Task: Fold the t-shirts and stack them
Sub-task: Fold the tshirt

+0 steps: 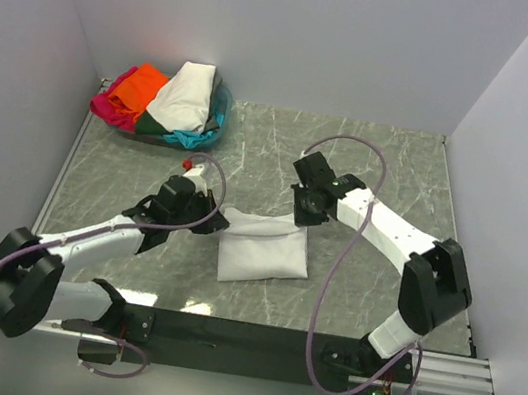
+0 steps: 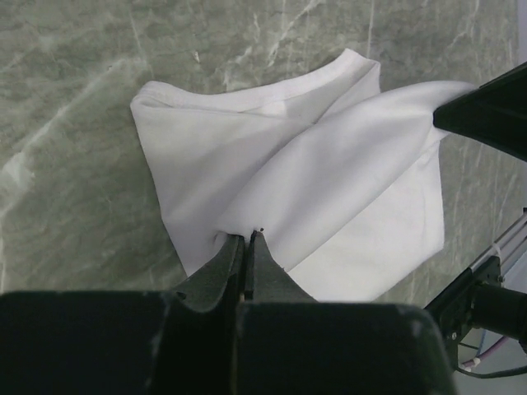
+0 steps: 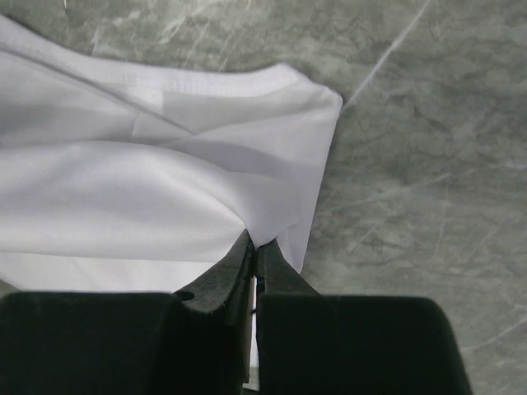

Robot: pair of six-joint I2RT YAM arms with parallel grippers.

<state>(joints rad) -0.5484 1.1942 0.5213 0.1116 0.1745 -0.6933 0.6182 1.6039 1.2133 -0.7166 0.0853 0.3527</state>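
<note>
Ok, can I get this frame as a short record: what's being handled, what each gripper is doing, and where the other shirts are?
handled item: white t-shirt, partly folded, lying on the table
left gripper: shut on the shirt's far left corner
right gripper: shut on the shirt's far right corner
shirt state: pinched corners raised, the rest resting flat
other shirts: piled in a basket at the table's far left corner, cream-white on top, with orange, pink, teal and dark green showing

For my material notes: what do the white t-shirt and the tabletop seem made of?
The white t-shirt: soft matte knit, probably cotton; it creases and shows a stitched hem. The tabletop: grey-green with pale veins, faint sheen; marble or a printed imitation, unclear.
</note>
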